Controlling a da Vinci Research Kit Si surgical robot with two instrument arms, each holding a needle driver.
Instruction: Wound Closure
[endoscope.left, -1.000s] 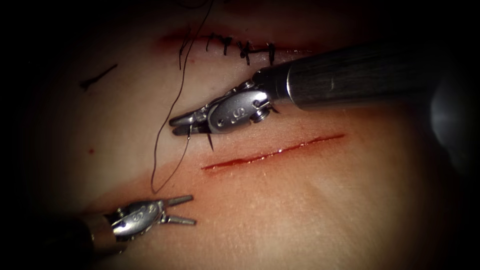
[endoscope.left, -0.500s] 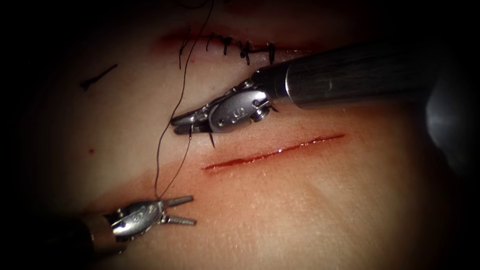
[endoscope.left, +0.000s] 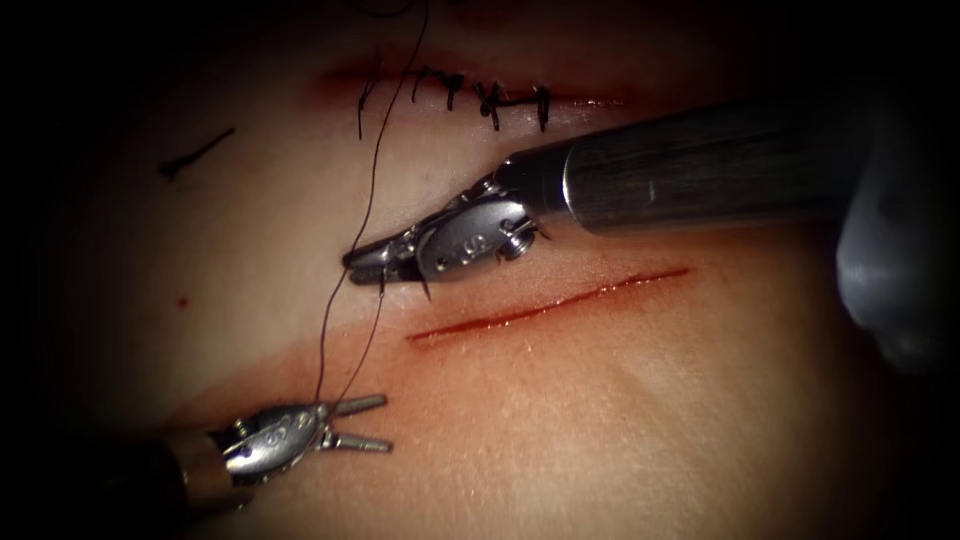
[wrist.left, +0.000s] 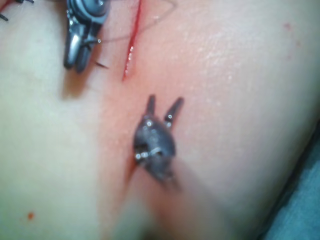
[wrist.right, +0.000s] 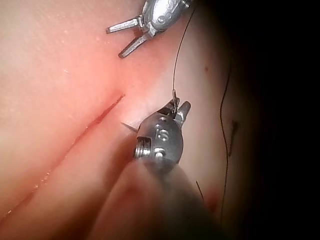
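Your right claw (endoscope.left: 365, 263) is clamped on the curved needle (endoscope.left: 424, 289), holding it near the thread end of its curve, so that the sharp tip pokes out below the jaws and points down at the tissue (endoscope.left: 650, 400) without being in it. The tip hangs just above the left end of the open cut (endoscope.left: 545, 305), on its upper side; the right wrist view shows the same tip (wrist.right: 128, 126) free of the surface beside the cut (wrist.right: 95, 120). The dark thread (endoscope.left: 372, 190) runs from the needle's rear end down in a narrow loop to a spot just beside your left claw (endoscope.left: 378, 422), then climbs back up past the right claw toward the stitched wound (endoscope.left: 480, 95) at the top of the endoscope view. Your left claw sits low and to the left of the cut with its two jaws spread apart and nothing between them; the left wrist view shows the parted jaws of that claw (wrist.left: 162, 106) above reddened tissue. A short cut end of thread (endoscope.left: 195, 153) lies well off to the left.
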